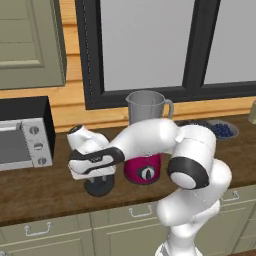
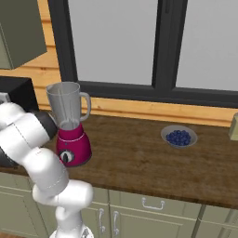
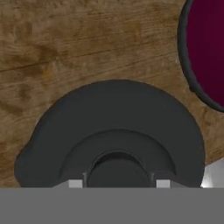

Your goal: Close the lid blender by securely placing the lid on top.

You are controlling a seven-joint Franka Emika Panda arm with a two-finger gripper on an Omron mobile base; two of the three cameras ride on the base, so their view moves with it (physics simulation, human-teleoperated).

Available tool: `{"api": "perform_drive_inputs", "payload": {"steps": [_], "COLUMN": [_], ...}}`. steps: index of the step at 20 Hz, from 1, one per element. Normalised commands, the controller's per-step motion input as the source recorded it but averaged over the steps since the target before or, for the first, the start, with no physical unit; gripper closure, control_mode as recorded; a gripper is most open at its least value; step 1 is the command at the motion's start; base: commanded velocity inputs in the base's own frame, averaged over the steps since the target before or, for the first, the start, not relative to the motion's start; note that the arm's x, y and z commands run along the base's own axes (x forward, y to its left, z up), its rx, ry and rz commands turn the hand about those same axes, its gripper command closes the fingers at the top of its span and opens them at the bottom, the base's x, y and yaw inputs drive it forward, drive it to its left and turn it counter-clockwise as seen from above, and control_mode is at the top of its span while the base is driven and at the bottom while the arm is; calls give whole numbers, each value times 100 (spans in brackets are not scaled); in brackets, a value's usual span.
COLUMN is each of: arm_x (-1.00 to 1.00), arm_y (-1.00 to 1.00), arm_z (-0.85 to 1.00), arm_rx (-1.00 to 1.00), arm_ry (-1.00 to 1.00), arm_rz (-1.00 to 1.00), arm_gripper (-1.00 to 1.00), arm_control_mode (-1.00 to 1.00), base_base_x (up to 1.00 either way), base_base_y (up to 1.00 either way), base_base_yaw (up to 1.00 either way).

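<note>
The black round lid [image 1: 98, 188] lies flat on the wooden counter, just left of the blender [image 1: 144, 169]. The blender has a magenta base with a black dial and a clear greyish jar [image 1: 145, 107] whose mouth is uncovered; it also stands at the left of the right base view [image 2: 69, 125]. My gripper [image 1: 97, 180] hangs low, straight over the lid. In the hand view the lid [image 3: 113, 113] spreads wide, and its raised knob [image 3: 117, 170] sits between the two tips of my gripper [image 3: 117, 184], which stand apart on either side of it. The magenta base [image 3: 208, 48] shows at the upper right.
A silver toaster oven [image 1: 22, 142] stands at the left end of the counter. A bowl of blueberries [image 1: 221, 130] [image 2: 179, 137] sits to the right of the blender. A dark-framed window runs behind the counter [image 2: 139, 162], with drawers below its front edge.
</note>
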Motion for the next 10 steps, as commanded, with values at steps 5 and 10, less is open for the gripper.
{"api": "perform_drive_inputs", "payload": {"steps": [5,10], "arm_x": [-40,-44], "arm_y": [-3,-13], "arm_z": [79,100], "arm_rx": [7,10], "arm_ry": [-19,-18], "arm_rz": [0,0], "arm_gripper": [100,100], "arm_control_mode": [-100,-100], "base_base_x": [0,0], "base_base_y": [0,0], "base_base_yaw": [0,0]}}
